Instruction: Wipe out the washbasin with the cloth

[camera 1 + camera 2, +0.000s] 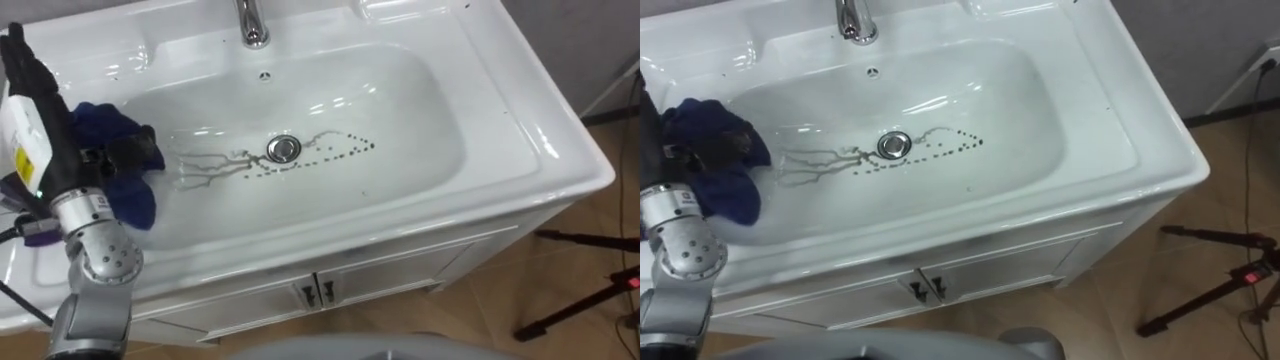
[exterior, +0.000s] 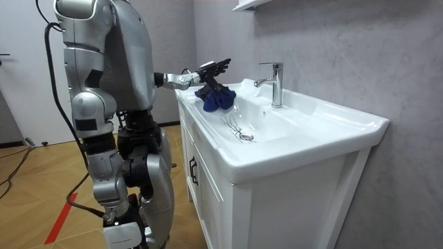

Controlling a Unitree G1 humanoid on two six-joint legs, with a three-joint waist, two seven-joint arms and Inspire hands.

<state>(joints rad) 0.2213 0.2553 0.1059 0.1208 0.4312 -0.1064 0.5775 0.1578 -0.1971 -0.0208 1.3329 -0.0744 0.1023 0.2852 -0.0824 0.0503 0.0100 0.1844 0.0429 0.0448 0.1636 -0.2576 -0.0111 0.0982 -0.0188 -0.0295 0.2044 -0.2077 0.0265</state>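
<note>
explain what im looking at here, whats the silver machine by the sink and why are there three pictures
It is a humanoid robot standing at a white basin, set to wipe it. Two pictures come from cameras in its head, looking down; the third is from a camera standing in the room. Its left hand is open by a blue cloth at the basin's left side. In the bowl, dark dirt trails run past the drain. The tap stands at the back.

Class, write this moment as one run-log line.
task: wipe basin | left hand: open by blue cloth at basin's left side | dark streaks by drain: unwiped
</note>
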